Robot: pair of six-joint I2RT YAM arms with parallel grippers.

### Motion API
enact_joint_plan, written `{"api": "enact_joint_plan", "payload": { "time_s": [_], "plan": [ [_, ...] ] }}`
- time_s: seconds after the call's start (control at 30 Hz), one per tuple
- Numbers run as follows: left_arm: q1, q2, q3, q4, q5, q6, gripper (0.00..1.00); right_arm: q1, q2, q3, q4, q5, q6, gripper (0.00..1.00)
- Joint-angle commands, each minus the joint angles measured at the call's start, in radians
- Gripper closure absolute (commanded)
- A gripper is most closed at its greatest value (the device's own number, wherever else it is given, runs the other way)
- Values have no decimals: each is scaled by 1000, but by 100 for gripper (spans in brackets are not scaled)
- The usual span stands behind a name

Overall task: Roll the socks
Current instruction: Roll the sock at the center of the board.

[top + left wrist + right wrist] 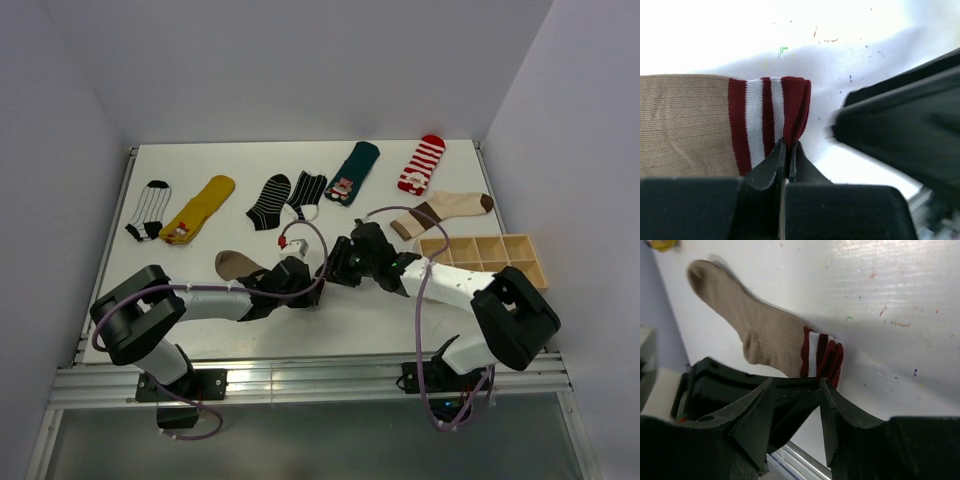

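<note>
No lettering, label, brand or number legible in any view, cuff bands of the brown sock (685, 125) at the tips of the left fingers (767, 165) carry no wording, small motifs on the yellow sock (200, 208) and teal sock (352, 172) too small to read

Overhead; wrist close-ups sharing sock (685, 125)

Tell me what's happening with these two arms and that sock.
The left gripper is pinched shut on the red-and-white striped cuff of the brown sock, which lies on the table near the arms and is not yet rolled. The right gripper sits beside that cuff with its jaws apart, holding nothing. Other socks, such as the yellow sock and the teal sock, lie flat along the far side.
</note>
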Motion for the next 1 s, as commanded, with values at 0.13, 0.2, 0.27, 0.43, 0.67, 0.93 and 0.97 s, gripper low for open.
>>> {"api": "enact_joint_plan", "payload": {
  "time_s": [0.13,0.2,0.27,0.43,0.67,0.93,0.97],
  "plan": [
    [123,-80,-181,249,240,-190,100,-41,-57,-132,295,-66,-33,54],
    [152,-104,-212,309,255,-216,100,-40,-47,-145,330,-80,-43,55],
    [180,-122,-253,353,283,-253,100,-40,-21,-150,364,-100,-47,55],
    [227,-139,-345,531,346,-330,100,-40,73,-133,419,-144,-50,55],
    [283,-98,-416,672,394,-405,100,-38,191,-98,488,-227,-33,53],
    [310,-2,-457,814,453,-475,100,-31,266,-81,516,-262,-23,53],
    [312,17,-460,839,458,-483,100,-29,272,-81,524,-264,-21,53]
  ]
}}
